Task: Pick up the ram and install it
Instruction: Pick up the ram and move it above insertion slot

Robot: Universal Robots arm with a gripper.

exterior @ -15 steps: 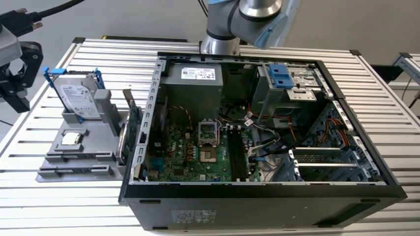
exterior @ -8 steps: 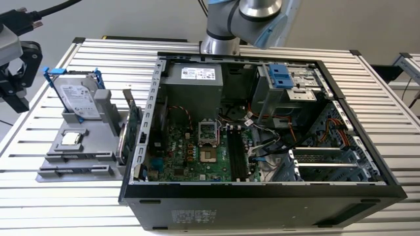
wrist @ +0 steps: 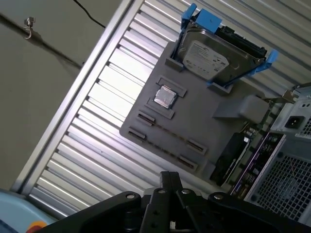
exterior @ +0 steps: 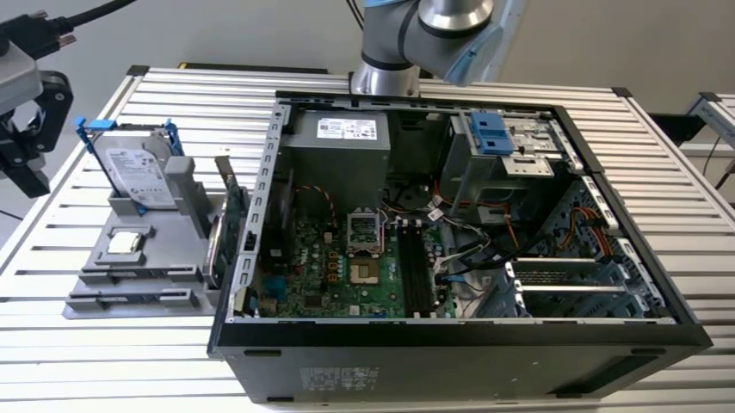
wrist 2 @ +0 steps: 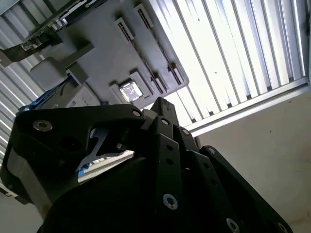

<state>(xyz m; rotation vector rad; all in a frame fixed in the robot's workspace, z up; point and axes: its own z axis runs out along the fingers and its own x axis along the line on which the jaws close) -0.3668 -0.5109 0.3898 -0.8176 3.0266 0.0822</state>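
Seemingly, gripper (wrist: 170,182) near hard drive (wrist: 209,56).

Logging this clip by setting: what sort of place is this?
Probably a robotics lab bench for computer assembly: an open computer case lies on a slatted aluminium table, a grey fixture beside it holds a hard drive, and a robot arm stands behind the case.

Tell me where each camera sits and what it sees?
Exterior view: off the arm, high up, looking down into the open computer; the arm and gripper show.
First wrist view: on the arm, looking down at the tray and hard drive; gripper shows.
Second wrist view: on the arm, looking past the gripper at the tray.
Shared: all three see the tray's small chip.
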